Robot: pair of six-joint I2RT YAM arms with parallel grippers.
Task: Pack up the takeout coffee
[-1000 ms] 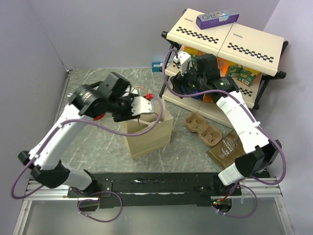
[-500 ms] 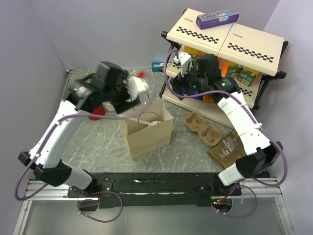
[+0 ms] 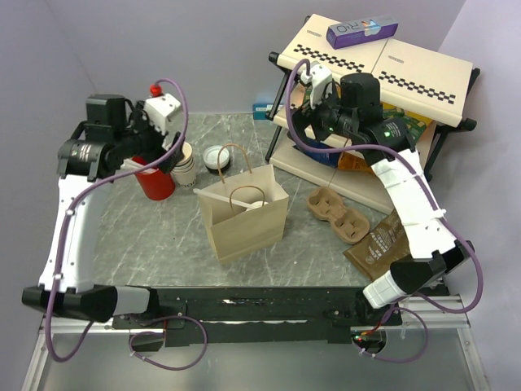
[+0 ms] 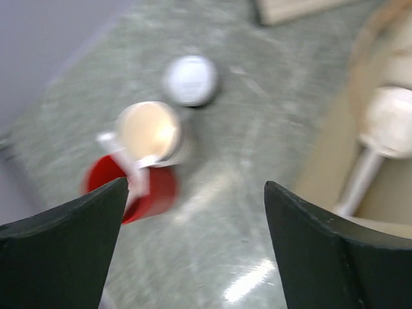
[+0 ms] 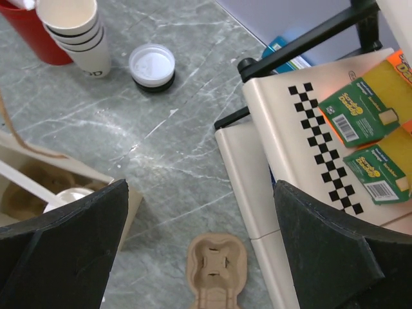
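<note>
Step in hand: reaching toward the red cup and the cream stack; the coffee cup [image 3: 217, 156] was not yet in the paper bag [image 3: 244, 224]
Coffee cup: upright on the counter [image 3: 163, 236] just behind the bag's far left corner, white lid on
Left claw [image 4: 195, 187]: wide and holding nothing, high above the counter behind and left of the bag, looking down on the cups
Right claw [image 5: 199, 187]: wide and holding nothing, raised behind and right of the bag, beside the shelf rack [image 3: 391, 73]
Neighbours: a stack of cream cups [image 3: 186, 167] stood just beside the coffee cup on the side away from the bag; a red cup [image 3: 153, 183] stood against or nearly against that stack, which of the two could not be told
Bag: stood open with handles up, a white spoon-like thing [image 3: 254, 204] already inside
Which arm: the left claw looked better placed
Grip for the coffee cup: probably best on the dark body under the lid, one finger toward the bag and one away, so neither wedged into the narrow gap by the stack; light enough not to buckle the paper
Carry: keep it upright, lift clear of the handles, lower it into the mouth beside the spoon-like thing
Risk: tipping the stack, or popping the lid
</note>
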